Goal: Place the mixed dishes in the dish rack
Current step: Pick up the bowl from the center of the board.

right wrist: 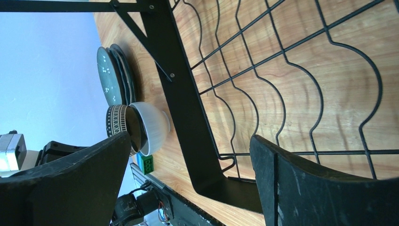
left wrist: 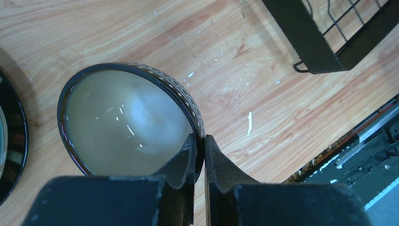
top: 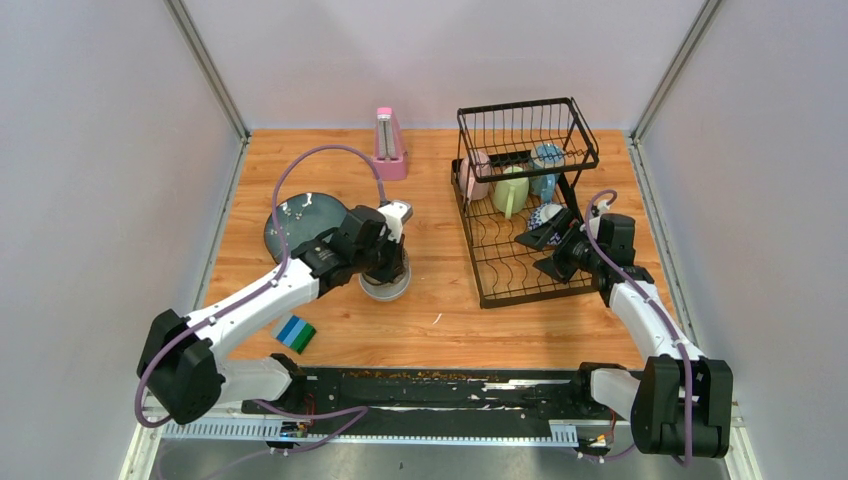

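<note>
Left gripper (left wrist: pixel 200 143) is pinched shut on the near-right rim of the dark brown bowl with a white-dotted rim (left wrist: pixel 122 117), one finger inside and one outside. In the right wrist cam that bowl sits in the mouth of a plain white ceramic bowl (right wrist: pixel 157 127); can't tell if they touch. Both are mid-table, left of the black wire dish rack (top: pixel 520 130), which stands far right.

Right gripper (top: pixel 548 252) hangs over the rack's near plate-slot section. Jaws are spread wide w/ nothing between them, only wire floor below.

Count in the rack's far section:
- 1 pink-white mug (top: pixel 477 175)
- 1 pale green mug (top: pixel 510 190)
- 1 blue-patterned bowl (top: pixel 546 214)
- 1 pale blue piece (top: pixel 548 155) behind it, type unclear

Outside the rack:
- 2 large blue-grey white-flecked plates (right wrist: pixel 110 75), stacked, just far-left of the bowls
- 1 pink pyramid-shaped metronome (top: pixel 388 145), far centre by the back wall
- 1 small blue-green striped block (top: pixel 296 333), near left

Surface is a light wood-grain table (top: pixel 440 330) w/ white scuffs and flecks. A black strip runs along the near edge where the arm bases bolt on. Plain pale grey walls (top: pixel 100 150) close in left, right and far, w/ metal posts (top: pixel 210 70) at the far corners.
</note>
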Action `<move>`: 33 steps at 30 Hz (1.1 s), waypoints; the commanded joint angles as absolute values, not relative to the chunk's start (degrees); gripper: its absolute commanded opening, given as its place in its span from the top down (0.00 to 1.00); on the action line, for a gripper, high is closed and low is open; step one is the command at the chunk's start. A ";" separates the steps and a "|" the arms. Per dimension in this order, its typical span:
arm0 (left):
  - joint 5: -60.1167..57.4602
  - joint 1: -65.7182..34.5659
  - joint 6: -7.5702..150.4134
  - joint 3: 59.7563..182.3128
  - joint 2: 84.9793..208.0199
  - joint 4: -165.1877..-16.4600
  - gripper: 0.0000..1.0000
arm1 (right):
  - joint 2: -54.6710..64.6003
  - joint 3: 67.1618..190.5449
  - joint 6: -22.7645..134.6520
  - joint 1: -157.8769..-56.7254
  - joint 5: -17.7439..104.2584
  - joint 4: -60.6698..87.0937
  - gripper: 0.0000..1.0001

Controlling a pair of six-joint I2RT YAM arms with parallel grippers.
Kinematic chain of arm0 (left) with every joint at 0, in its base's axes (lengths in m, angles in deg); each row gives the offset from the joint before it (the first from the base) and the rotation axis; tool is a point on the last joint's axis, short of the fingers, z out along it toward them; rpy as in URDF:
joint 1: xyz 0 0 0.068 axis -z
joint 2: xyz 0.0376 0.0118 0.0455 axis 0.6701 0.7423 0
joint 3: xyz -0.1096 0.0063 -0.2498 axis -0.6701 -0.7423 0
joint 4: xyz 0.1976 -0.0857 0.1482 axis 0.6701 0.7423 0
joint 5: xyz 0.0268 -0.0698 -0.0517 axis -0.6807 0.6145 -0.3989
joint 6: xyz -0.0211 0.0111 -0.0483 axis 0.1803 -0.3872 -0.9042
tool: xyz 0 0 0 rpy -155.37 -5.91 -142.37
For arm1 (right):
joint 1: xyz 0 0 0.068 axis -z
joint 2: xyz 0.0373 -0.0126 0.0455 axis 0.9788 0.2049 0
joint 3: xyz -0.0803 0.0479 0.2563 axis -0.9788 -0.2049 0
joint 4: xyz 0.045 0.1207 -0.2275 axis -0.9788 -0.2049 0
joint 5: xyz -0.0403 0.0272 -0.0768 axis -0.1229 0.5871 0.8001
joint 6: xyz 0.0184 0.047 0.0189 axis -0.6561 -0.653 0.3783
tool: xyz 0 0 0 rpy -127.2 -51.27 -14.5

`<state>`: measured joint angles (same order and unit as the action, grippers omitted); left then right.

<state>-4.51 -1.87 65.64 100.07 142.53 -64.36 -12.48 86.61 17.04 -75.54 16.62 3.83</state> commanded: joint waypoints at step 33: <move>-2.04 11.54 100.13 89.89 124.09 -91.35 1.00 | -3.87 98.55 9.02 -94.54 1.16 19.47 0.01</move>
<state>1.11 10.61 95.03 87.96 123.87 -83.35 -4.26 95.11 12.30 -90.97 3.13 11.92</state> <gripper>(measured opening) 0.119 0.992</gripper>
